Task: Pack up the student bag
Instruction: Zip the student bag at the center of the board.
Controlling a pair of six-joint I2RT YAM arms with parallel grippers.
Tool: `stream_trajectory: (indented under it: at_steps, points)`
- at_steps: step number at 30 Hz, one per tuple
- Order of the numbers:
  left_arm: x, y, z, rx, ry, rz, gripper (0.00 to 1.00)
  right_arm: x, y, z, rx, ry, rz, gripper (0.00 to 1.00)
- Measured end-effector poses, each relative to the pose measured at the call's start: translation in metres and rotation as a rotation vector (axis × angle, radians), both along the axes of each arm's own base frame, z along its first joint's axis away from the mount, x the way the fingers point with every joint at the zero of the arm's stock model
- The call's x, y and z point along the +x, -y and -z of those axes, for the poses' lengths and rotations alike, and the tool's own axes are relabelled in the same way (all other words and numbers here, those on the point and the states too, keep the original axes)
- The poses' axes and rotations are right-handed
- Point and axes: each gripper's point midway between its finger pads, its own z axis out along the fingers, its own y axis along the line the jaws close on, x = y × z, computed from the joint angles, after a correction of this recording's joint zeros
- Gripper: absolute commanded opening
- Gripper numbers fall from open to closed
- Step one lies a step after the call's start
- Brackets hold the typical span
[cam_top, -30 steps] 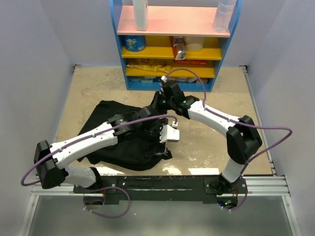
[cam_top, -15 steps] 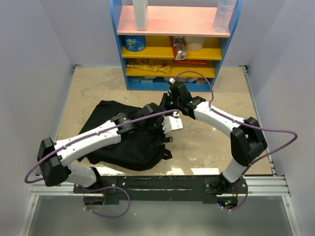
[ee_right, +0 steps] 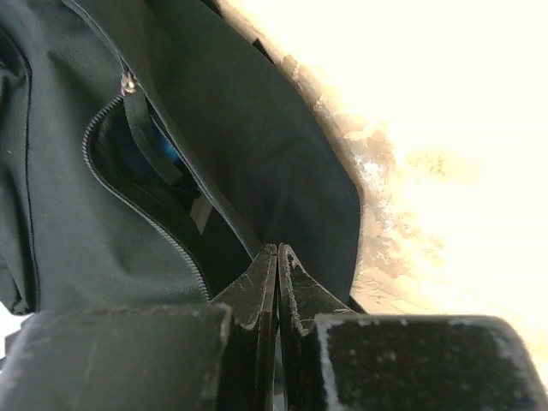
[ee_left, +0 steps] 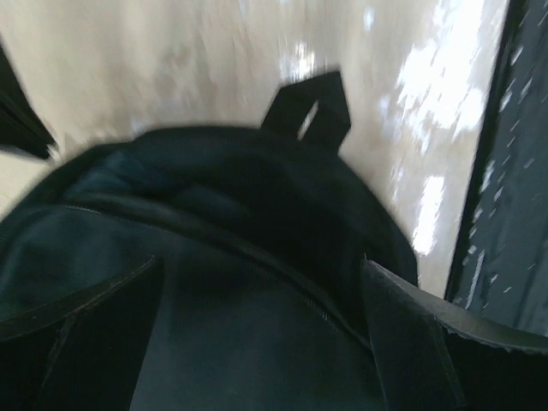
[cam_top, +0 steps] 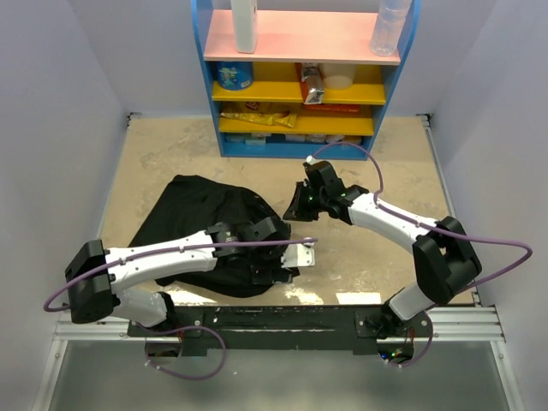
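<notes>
Left jaws wide, right jaws closed, student bag [cam_top: 199, 214], beige tabletop [cam_top: 171, 158], pale walls [cam_top: 51, 128]

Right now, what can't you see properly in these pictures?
- Inside the student bag: right wrist view shows only a blue bit through the open zipper; the dark hides the rest.
- Left wrist view: blurred, bag details smeared.
- Top view: shelf packets too small to identify; the left arm covers part of the bag.
</notes>
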Motion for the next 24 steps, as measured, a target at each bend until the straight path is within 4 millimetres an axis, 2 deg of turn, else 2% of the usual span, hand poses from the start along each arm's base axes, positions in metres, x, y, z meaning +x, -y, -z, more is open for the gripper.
stream_trajectory:
  at_steps: [2, 5, 10, 11, 12, 13, 15, 24]
  points:
    - [0.0, -0.017, 0.016, 0.063, 0.024, 0.003, 1.0, -0.002, 0.001, 0.001, -0.002, 0.0, -0.003, 0.01]
    - [0.004, -0.036, 0.027, 0.131, 0.071, 0.001, 1.0, -0.003, 0.003, 0.0, -0.002, 0.004, -0.005, 0.0]
    - [0.019, -0.043, 0.02, 0.164, 0.168, -0.007, 1.0, -0.003, 0.002, -0.006, 0.01, 0.019, -0.006, 0.0]
    - [0.022, -0.043, 0.019, 0.167, 0.188, -0.01, 0.92, -0.003, 0.002, -0.008, 0.013, 0.023, -0.005, 0.0]
    - [0.026, -0.044, 0.016, 0.175, 0.213, -0.011, 0.7, -0.002, 0.002, -0.009, 0.017, 0.028, -0.006, 0.0]
    - [0.029, -0.045, 0.014, 0.179, 0.229, -0.015, 0.53, -0.002, 0.001, -0.01, 0.019, 0.03, -0.006, 0.0]
    - [0.034, -0.046, 0.009, 0.192, 0.264, -0.008, 0.0, -0.002, 0.001, -0.012, 0.024, 0.036, -0.007, 0.0]
    - [0.066, -0.051, -0.027, 0.155, 0.331, -0.102, 0.0, -0.006, 0.004, -0.005, 0.024, 0.037, -0.007, 0.0]
